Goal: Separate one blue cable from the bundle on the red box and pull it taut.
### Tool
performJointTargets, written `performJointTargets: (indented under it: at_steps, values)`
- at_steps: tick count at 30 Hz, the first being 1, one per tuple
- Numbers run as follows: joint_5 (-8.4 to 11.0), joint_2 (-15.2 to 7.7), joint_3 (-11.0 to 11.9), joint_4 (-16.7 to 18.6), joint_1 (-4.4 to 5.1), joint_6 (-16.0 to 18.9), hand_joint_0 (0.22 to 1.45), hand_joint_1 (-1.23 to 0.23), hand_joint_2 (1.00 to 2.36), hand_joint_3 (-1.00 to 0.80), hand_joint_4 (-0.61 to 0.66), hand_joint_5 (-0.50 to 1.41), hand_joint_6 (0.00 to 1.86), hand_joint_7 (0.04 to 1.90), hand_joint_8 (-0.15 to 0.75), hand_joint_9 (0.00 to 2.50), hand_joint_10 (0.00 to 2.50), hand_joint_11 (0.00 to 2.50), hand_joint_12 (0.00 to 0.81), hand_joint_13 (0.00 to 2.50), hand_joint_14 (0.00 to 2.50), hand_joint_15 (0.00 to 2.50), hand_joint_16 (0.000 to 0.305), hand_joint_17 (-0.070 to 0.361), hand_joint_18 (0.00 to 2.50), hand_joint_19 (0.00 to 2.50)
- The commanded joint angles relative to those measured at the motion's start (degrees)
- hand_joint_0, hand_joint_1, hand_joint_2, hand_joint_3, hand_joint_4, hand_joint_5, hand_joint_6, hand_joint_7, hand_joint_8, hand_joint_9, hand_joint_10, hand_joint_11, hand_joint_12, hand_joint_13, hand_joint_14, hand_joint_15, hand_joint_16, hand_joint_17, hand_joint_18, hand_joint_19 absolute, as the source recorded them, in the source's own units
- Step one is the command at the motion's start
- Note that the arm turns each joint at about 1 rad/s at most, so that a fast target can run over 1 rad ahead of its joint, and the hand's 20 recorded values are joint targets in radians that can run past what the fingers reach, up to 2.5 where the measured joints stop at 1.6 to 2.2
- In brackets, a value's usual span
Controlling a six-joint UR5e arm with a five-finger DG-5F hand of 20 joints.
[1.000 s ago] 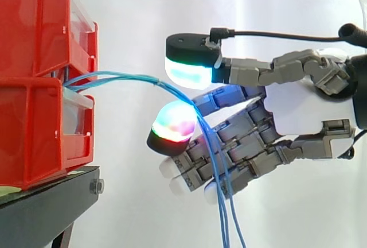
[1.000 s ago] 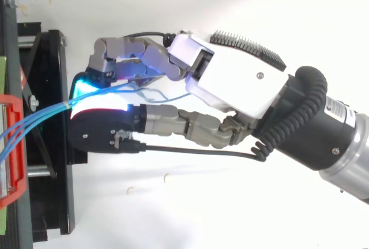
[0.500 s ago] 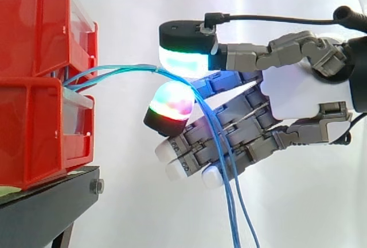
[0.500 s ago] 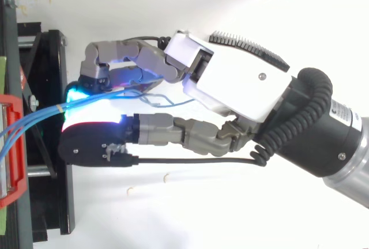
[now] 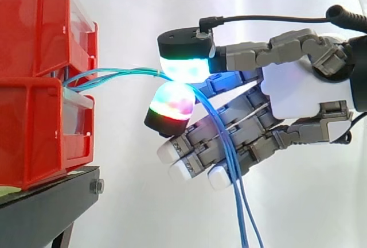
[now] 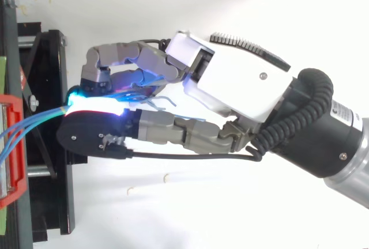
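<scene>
Several thin, glossy blue cables (image 5: pixel 132 74) leave the gap between two stacked red bins (image 5: pixel 34 87), run level to the right, then bend and hang in loose strands across the front of the robot hand (image 5: pixel 298 93), where they partly cover its lower fingers. At the bend the strands pass between two thick, rounded pads. The upper pad (image 5: pixel 184 67) glows white, cyan and green under a black cap, and the lower pad (image 5: pixel 172 104) is dome-shaped and glows red, green and magenta. The two pads close on the cables together, so the robot hand grasps the bundle in a pinch. Its other fingers, built of grey jointed segments with white tips, are slightly bent and slant down toward the left, well apart from the bins. The palm is a smooth white shell. From above, the cables (image 6: pixel 34 117) fan slightly as they cross from the red bin edge (image 6: pixel 11 145) over the black stand (image 6: pixel 46 59) into the bright pads of the robot hand (image 6: pixel 236 76). The bins are moulded plastic with ribbed walls and rest on the stand's flat black top. Behind everything hangs a white curtain (image 5: pixel 132 7).
</scene>
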Motion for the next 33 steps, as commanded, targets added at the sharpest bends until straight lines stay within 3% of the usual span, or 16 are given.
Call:
performJointTargets:
  at_steps: [1,4,8,15,22,26,33]
  values:
    - [0.02,0.0,0.4,-0.1,-0.03,-0.1,0.63,-0.54,1.01,-0.22,0.41,-0.07,0.5,1.0,0.381,1.0,0.01,0.26,0.383,0.85,0.01,0.25,0.049,0.111,0.93,0.37]
    - [0.02,0.0,0.9,-0.3,-0.03,-0.3,0.59,-0.55,1.01,-0.34,0.36,-0.08,0.5,1.02,0.346,0.97,0.01,0.28,0.345,0.82,0.01,0.27,0.042,0.094,0.85,0.44]
    - [0.11,0.0,1.3,-0.5,-0.03,-0.4,0.56,-0.45,1.0,-0.44,0.37,-0.07,0.5,1.03,0.347,0.98,0.01,0.27,0.351,0.83,0.01,0.28,0.042,0.095,0.87,0.43]
    - [1.43,-0.1,1.9,-0.7,0.06,-1.2,0.57,-0.34,1.0,-0.46,0.44,-0.06,0.5,1.01,0.351,1.03,0.01,0.27,0.349,0.85,0.01,0.28,0.042,0.094,0.88,0.44]
    - [1.52,-0.1,1.9,-0.5,0.23,-1.9,0.61,-0.55,1.01,-0.19,0.5,-0.05,0.5,0.96,0.414,1.11,0.01,0.26,0.392,0.95,0.01,0.26,0.049,0.111,0.98,0.37]
    - [1.52,-0.1,1.9,-0.4,0.32,-2.4,0.65,-0.65,1.01,-0.07,0.47,-0.05,0.5,0.99,0.415,1.13,0.01,0.28,0.39,0.97,0.01,0.27,0.049,0.11,1.0,0.37]
    - [1.52,-0.1,1.9,-0.6,0.23,-2.3,0.67,-0.77,1.01,-0.04,0.38,-0.06,0.5,1.06,0.382,1.11,0.01,0.32,0.372,0.95,0.01,0.28,0.044,0.099,0.97,0.39]
